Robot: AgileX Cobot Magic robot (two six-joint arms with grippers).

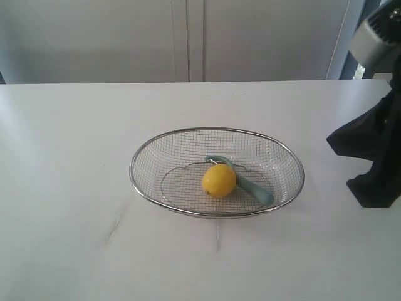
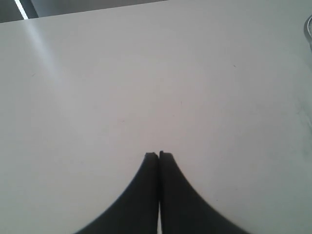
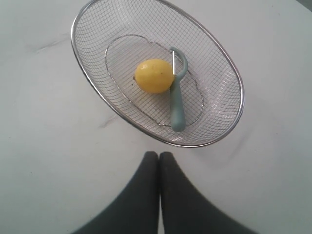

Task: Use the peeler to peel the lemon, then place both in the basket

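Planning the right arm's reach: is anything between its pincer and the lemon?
Only the near rim and mesh wall of the basket lie between the right pincer and the lemon; the peeler lies alongside it.

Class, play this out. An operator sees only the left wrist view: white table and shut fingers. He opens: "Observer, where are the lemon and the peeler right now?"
Observer: Both lie inside the basket, the lemon near its middle.
Operator: Is the peeler apart from the lemon?
Observer: No. The peeler lies right against it, with its looped head at the lemon's side.
Operator: Does the other arm hold anything?
Observer: No. The right gripper is shut on nothing and sits over the table, outside the basket's rim.
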